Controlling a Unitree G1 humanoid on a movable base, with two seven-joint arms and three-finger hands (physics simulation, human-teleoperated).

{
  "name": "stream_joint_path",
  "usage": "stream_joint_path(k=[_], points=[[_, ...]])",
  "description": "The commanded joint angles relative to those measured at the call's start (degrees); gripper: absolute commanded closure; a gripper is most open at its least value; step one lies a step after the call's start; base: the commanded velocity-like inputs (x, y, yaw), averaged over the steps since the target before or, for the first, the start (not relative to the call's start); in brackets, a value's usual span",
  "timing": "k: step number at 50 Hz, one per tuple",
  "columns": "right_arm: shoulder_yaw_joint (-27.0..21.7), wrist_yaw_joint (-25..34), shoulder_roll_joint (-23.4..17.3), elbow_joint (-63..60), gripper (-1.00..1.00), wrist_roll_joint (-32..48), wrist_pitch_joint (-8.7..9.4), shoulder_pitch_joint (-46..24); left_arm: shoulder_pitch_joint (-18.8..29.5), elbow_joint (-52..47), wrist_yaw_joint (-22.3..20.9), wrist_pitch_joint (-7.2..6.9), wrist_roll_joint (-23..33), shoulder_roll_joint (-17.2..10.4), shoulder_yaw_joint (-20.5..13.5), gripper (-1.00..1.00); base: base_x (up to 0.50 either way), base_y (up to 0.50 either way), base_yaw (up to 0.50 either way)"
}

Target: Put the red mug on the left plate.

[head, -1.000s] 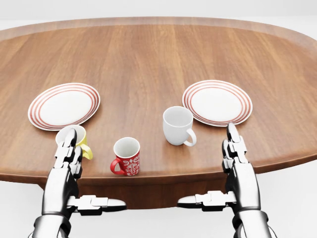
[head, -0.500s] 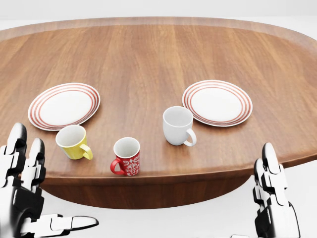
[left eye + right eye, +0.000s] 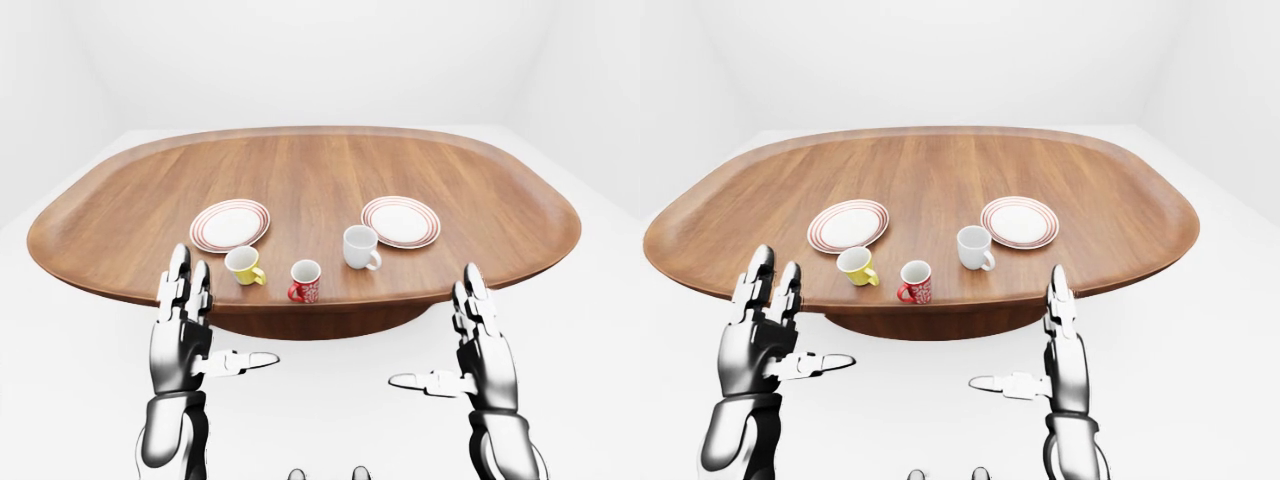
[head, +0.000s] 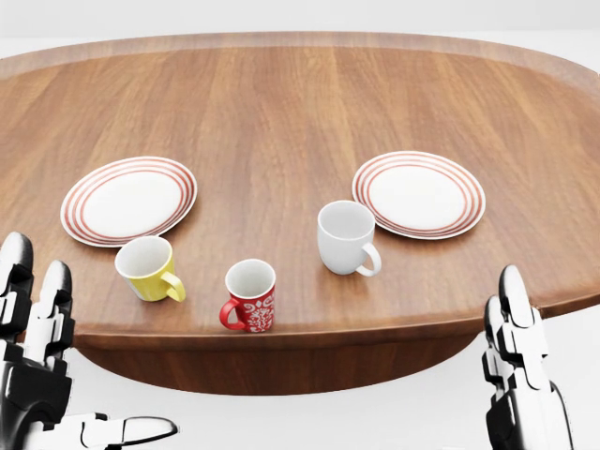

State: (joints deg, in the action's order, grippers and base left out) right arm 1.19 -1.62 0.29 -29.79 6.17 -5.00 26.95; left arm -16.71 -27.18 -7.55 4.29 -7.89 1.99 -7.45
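The red mug (image 4: 250,296) with a white pattern stands upright near the table's bottom edge in the head view, handle to the left. The left plate (image 4: 128,201), white with red rings, lies up and to the left of it, past a yellow mug (image 4: 150,268). My left hand (image 3: 225,315) hangs open in front of the table edge, left of the red mug and touching nothing. My right hand (image 3: 430,326) is open too, low on the right, fingers up and thumb pointing inward. Both hands hold nothing.
A white mug (image 4: 345,237) stands right of the red mug, and a second ringed plate (image 4: 419,194) lies beyond it at the right. The oval wooden table (image 4: 281,103) stretches away toward the top of the view, in a plain white room.
Both hands have moved apart, outward to the left and right. The whole picture has shifted slightly, so the camera has moved; the mugs and plates keep their places on the table.
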Motion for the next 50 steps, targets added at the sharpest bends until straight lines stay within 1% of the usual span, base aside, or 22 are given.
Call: stream_joint_path(k=[1, 16, 22, 27, 30, 34, 35, 41, 44, 47, 50], points=[[0.86, -0.96, 0.06, -0.06, -1.0, 1.63, 0.0, -1.16, -0.25, -0.2, -0.04, -0.01, -0.14, -0.13, -0.09, -1.0, 0.0, 0.5, 0.0], [1.08, -1.04, -0.39, 0.53, -1.0, 1.32, 0.0, -1.79, 0.06, 0.21, 0.2, -0.07, -0.02, -0.2, 0.18, -1.0, 0.0, 0.5, 0.0], [1.3, -1.05, -0.38, 0.48, -1.0, 1.45, 0.0, -1.66, -0.27, 0.04, 0.15, 0.11, -0.04, -0.26, 0.32, -1.0, 0.0, 0.5, 0.0], [1.08, -0.96, -0.5, 1.23, -1.0, 1.06, 0.0, -2.15, 0.07, 0.39, 0.18, -0.19, -0.12, -0.31, 0.19, -1.0, 0.01, 0.5, 0.0], [1.08, -0.91, -0.42, 0.97, -1.0, 1.03, 0.0, -2.01, -0.04, 0.54, 0.01, 0.12, -0.09, -0.32, 0.3, -1.0, 0.01, 0.5, 0.0], [0.98, -0.92, -0.44, 1.11, -1.0, 0.96, 0.0, -1.98, 0.6, 1.14, 0.31, -0.3, 0.05, -0.39, 0.34, -1.0, 0.01, 0.5, 0.0], [0.8, -0.85, -0.44, 1.44, -1.0, 0.8, 0.0, -2.34, 0.25, 0.91, 0.19, -0.02, 0.17, -0.38, 0.51, -1.0, 0.01, 0.5, 0.0], [1.04, -0.61, -0.42, 1.42, -1.0, 1.02, 0.0, -2.55, 0.61, 1.16, 0.24, -0.33, 0.06, -0.48, 0.44, -1.0, 0.01, 0.5, 0.0], [0.68, -0.43, -0.43, 1.68, -1.0, 0.53, 0.0, -2.6, 0.34, 0.86, 0.21, -0.21, 0.23, -0.47, 0.67, -1.0, 0.01, 0.5, 0.0], [1.07, -0.46, -0.38, 1.58, -1.0, 0.96, 0.0, -3.04, 0.66, 1.14, 0.08, -0.46, -0.29, -0.59, 0.22, -1.0, 0.01, 0.5, 0.0], [0.81, -0.27, -0.45, 1.69, -1.0, 0.5, 0.0, -2.95, 0.28, 0.74, 0.06, -0.28, 0.03, -0.44, 0.59, -1.0, 0.02, 0.5, 0.0]])
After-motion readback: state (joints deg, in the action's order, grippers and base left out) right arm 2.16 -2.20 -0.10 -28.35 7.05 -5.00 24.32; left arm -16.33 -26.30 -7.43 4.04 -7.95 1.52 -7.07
